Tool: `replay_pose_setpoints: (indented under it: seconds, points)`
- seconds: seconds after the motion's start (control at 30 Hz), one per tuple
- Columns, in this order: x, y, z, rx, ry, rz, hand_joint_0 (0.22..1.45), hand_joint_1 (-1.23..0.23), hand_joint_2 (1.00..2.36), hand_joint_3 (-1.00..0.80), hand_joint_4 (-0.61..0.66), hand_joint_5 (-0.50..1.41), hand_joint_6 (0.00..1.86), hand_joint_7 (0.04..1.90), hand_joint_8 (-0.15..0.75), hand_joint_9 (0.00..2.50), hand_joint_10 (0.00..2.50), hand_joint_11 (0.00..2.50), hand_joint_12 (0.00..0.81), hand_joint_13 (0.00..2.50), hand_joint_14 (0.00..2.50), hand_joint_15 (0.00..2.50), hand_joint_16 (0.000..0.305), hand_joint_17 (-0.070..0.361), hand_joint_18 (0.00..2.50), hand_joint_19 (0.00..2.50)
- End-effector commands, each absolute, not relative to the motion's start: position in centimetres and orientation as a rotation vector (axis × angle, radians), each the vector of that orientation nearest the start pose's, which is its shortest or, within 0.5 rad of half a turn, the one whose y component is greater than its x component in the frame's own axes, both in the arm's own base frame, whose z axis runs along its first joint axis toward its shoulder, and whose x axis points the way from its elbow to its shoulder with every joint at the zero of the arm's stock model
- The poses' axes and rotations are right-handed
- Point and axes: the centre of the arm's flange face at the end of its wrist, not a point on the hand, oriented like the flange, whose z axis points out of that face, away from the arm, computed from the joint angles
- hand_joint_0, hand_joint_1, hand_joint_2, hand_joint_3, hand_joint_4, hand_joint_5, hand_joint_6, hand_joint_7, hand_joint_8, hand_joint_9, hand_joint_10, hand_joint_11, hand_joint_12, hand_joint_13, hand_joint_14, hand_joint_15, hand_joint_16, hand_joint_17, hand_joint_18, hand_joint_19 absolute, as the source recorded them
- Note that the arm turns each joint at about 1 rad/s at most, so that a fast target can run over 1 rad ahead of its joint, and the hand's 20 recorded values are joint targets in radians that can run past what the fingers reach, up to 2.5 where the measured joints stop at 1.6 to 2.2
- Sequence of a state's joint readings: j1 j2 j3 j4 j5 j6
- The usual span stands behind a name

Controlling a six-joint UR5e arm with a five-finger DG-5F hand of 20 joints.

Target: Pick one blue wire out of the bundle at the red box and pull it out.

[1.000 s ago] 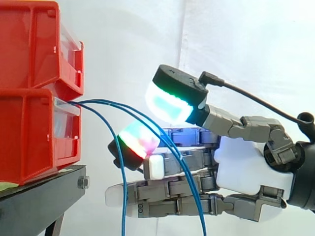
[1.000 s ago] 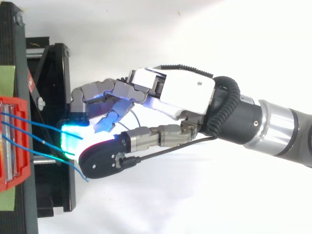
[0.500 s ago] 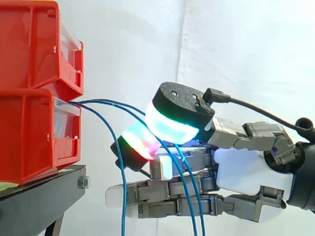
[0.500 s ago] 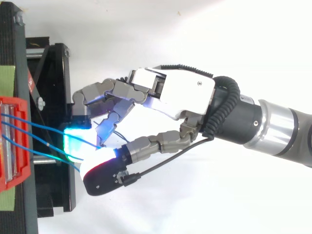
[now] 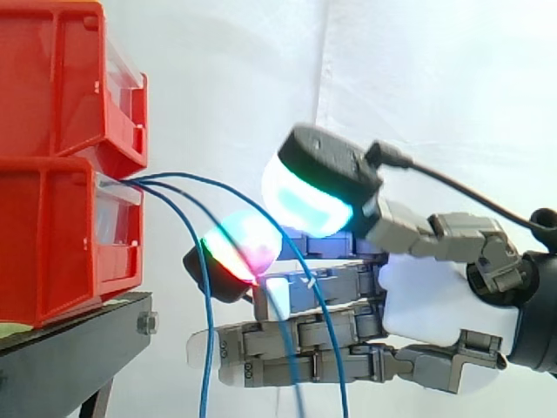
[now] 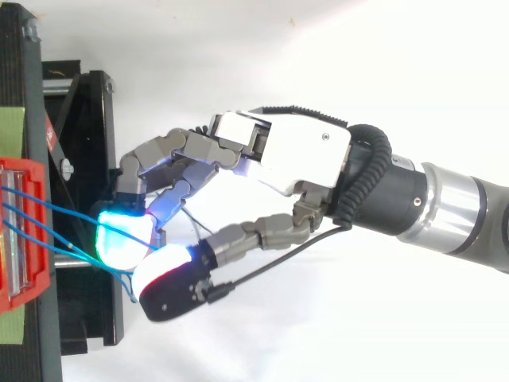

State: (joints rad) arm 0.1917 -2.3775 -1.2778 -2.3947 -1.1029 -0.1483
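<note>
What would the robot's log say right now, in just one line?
hand among blue wires | wires run into red box | grasp unclear | none pulled out

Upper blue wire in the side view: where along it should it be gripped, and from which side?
Grip the upper blue wire on its open arc, just out from the lower red bin. Come level from the side away from the bin, where the hand is: there it runs apart from the steeper blue wire, and pulling away likely follows its line.
</note>
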Motion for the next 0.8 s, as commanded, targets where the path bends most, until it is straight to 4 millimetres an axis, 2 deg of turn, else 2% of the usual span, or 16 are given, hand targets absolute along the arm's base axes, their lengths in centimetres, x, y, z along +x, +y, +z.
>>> replay_pose_setpoints:
  seconds: [0.0, 0.07, 0.1, 0.27, 0.4, 0.6, 0.77]
  points:
    - [77.80, -3.05, 18.84, 1.136, 0.886, 1.035, 0.50, -0.45, 1.00, -0.50, 0.17, -0.09, 0.73, 1.11, 0.223, 1.09, 0.02, 0.79, 0.353, 0.54, 0.01, 0.35, 0.053, 0.118, 0.32, 0.29]
    - [77.80, -3.05, 18.72, 1.136, 0.887, 1.034, 0.53, -0.35, 1.00, -0.50, 0.15, -0.07, 0.68, 1.18, 0.210, 1.12, 0.03, 0.78, 0.342, 0.54, 0.01, 0.35, 0.050, 0.113, 0.29, 0.31]
    - [77.80, -3.05, 18.72, 1.136, 0.887, 1.034, 0.55, -0.35, 1.00, -0.50, 0.14, -0.06, 0.67, 1.22, 0.213, 1.14, 0.02, 0.78, 0.339, 0.54, 0.01, 0.36, 0.049, 0.110, 0.28, 0.31]
    - [77.80, -3.05, 18.84, 1.136, 0.886, 1.035, 0.60, -0.58, 1.01, -0.38, 0.13, -0.08, 0.74, 1.18, 0.213, 1.15, 0.02, 0.81, 0.332, 0.56, 0.01, 0.36, 0.047, 0.105, 0.30, 0.29]
    - [77.85, -3.04, 18.79, 1.136, 0.886, 1.035, 0.59, -0.64, 1.01, -0.32, 0.15, -0.08, 0.80, 1.12, 0.225, 1.17, 0.02, 0.82, 0.347, 0.59, 0.01, 0.36, 0.050, 0.113, 0.34, 0.28]
    - [77.81, -2.93, 18.72, 1.136, 0.888, 1.035, 0.59, -0.71, 1.01, -0.33, 0.15, -0.08, 0.80, 1.15, 0.222, 1.18, 0.02, 0.83, 0.338, 0.60, 0.01, 0.37, 0.049, 0.110, 0.35, 0.29]
    - [77.80, -2.93, 18.71, 1.137, 0.889, 1.034, 0.62, -0.87, 1.01, -0.41, 0.13, -0.11, 0.84, 1.12, 0.207, 1.12, 0.03, 0.86, 0.329, 0.59, 0.02, 0.38, 0.046, 0.105, 0.35, 0.28]
